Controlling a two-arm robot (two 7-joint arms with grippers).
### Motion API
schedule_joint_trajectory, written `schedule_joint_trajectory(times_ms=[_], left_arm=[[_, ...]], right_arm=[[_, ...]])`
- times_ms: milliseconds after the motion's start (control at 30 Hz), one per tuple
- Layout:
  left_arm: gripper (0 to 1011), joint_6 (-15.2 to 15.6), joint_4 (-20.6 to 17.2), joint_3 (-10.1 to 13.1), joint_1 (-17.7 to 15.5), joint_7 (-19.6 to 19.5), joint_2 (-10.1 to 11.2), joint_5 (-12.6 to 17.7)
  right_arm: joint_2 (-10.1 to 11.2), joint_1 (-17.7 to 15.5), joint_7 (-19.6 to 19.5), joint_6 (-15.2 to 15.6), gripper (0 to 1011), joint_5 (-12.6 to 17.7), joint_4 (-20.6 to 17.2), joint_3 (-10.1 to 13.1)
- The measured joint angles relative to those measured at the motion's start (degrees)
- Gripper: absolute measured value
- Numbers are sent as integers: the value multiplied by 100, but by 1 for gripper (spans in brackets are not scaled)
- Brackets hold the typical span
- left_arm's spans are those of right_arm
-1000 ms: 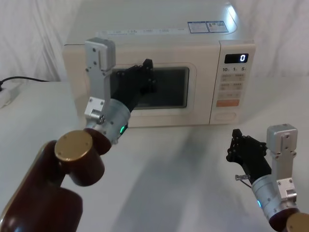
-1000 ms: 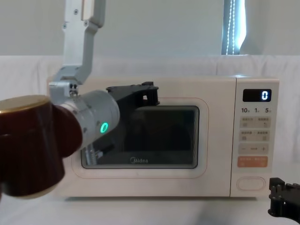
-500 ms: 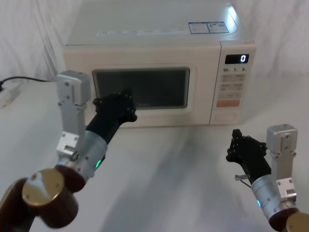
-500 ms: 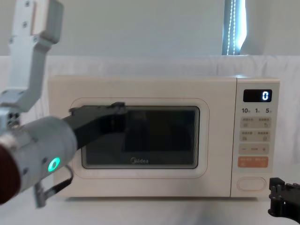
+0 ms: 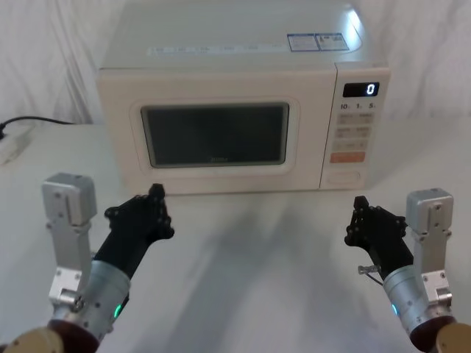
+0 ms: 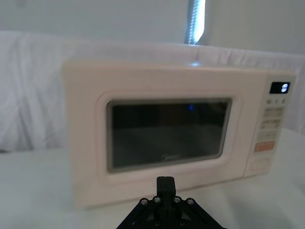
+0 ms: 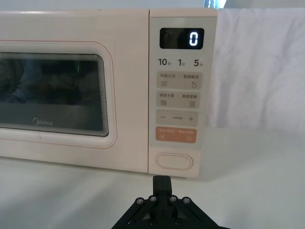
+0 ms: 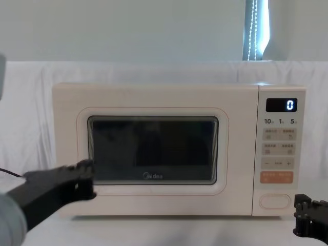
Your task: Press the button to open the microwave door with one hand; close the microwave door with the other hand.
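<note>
Left tool [image 5: 151, 209]: low over the bench [image 5: 250, 243], in front of the microwave's left lower corner, well short of it. Holds nothing; its fingers are shut.

Right tool [image 5: 368, 224]: low over the bench at the right, facing the control panel [image 7: 180, 90], apart from it. Holds nothing; fingers shut.

Step in hand, as judged: the microwave door [image 8: 152, 151] lies flush and shut, so either the cycle is complete or the press is yet to come. If a press is due, the right tool sits best placed: advance straight, square to the panel, onto the button [image 7: 175, 161], clear of the orange key [image 7: 177, 135] just above it.

Microwave [image 5: 235, 110]: cream box at the back of the bench, before a white cloth backdrop. Door with dark rounded window, thin orange outline, "Midea" logo low on the glass. Black display [image 8: 281, 104] reads 0. Button is a wide cream pill, lowest on the panel.
</note>
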Motion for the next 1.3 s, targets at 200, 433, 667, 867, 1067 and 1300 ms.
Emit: schedule_joint_trajectory(times_ms=[200, 433, 667, 867, 1067, 1300], left_arm=[[0, -207, 123, -219, 299, 28, -60, -63], [0, -250, 263, -283, 310, 25, -115, -83], [0, -250, 261, -275, 303, 23, -113, -83], [0, -247, 257, -269, 299, 20, -111, -83], [0, -244, 254, -266, 297, 18, -109, -84], [0, -241, 251, -263, 292, 15, -106, -83]], right_arm=[[0, 0, 0, 0, 0, 0, 0, 0], [0, 0, 0, 0, 0, 0, 0, 0], [0, 0, 0, 0, 0, 0, 0, 0], [0, 0, 0, 0, 0, 0, 0, 0], [0, 0, 0, 0, 0, 0, 0, 0], [0, 0, 0, 0, 0, 0, 0, 0]])
